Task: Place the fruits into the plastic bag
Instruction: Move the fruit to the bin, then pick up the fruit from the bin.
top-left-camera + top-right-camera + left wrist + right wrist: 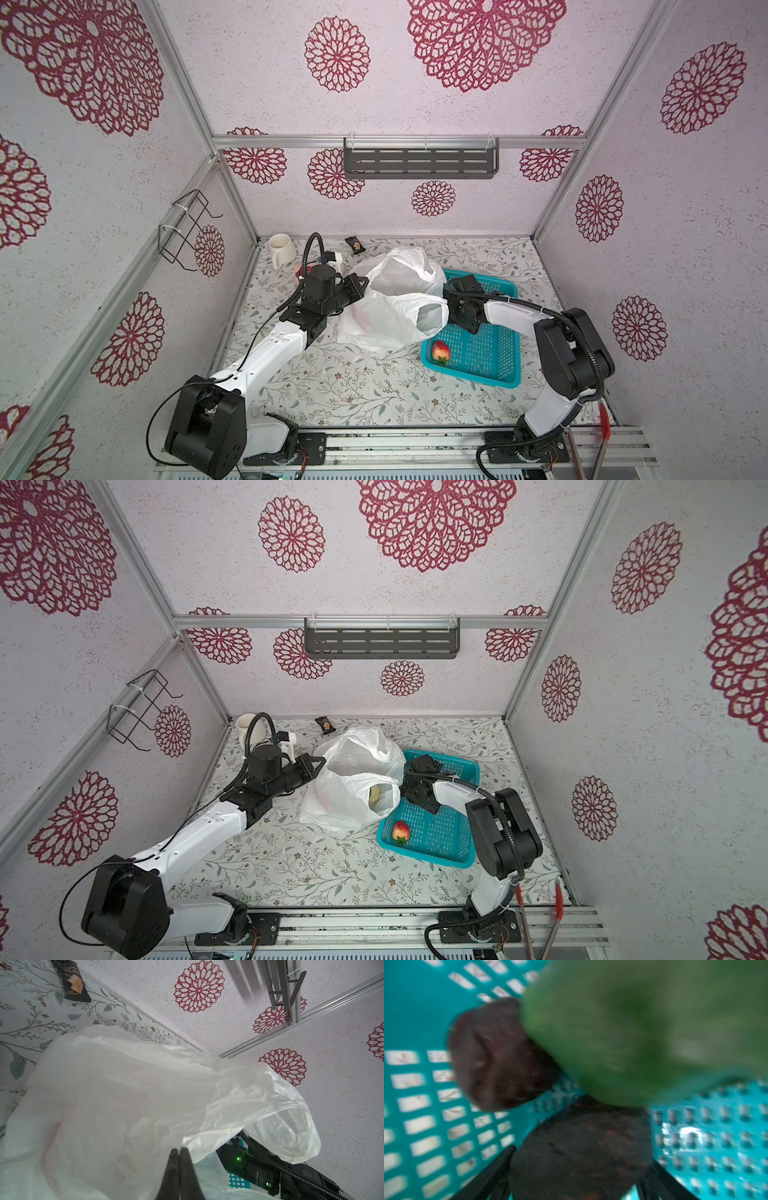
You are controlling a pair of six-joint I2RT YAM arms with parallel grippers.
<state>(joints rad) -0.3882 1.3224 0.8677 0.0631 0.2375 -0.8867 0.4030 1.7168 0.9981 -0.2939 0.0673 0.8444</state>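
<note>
"Left wrist view: what are we seeing there?"

"We are seeing the left gripper [178, 1151] with its two fingers pressed together. They are pinching the film of the plastic bag [124, 1095] at its rim, and the white bag is bulging up right in front of us."

"Where is the bag lying?"

"In both top views we are finding it on the flowered table [353, 395], between the two arms. Its mouth is facing the teal basket [498, 368] and overlapping the basket's edge."

"Which fruits are we spotting?"

"We are spotting the strawberry [401, 831] lying in the near corner of the basket, just beside the bag. In a top view a cream lumpy piece [376, 796] is showing inside the bag's mouth."

"How is the right gripper standing?"

"Its wrist view is blurring badly, but we are making out the right gripper [582, 1154] inside the basket with its fingers spread wide. A dark lump [581, 1167] is sitting between them, and we cannot tell whether they are touching it. A blurred green fruit [633, 1032] and a second dark round thing [500, 1055] are lying just beyond it"
</note>
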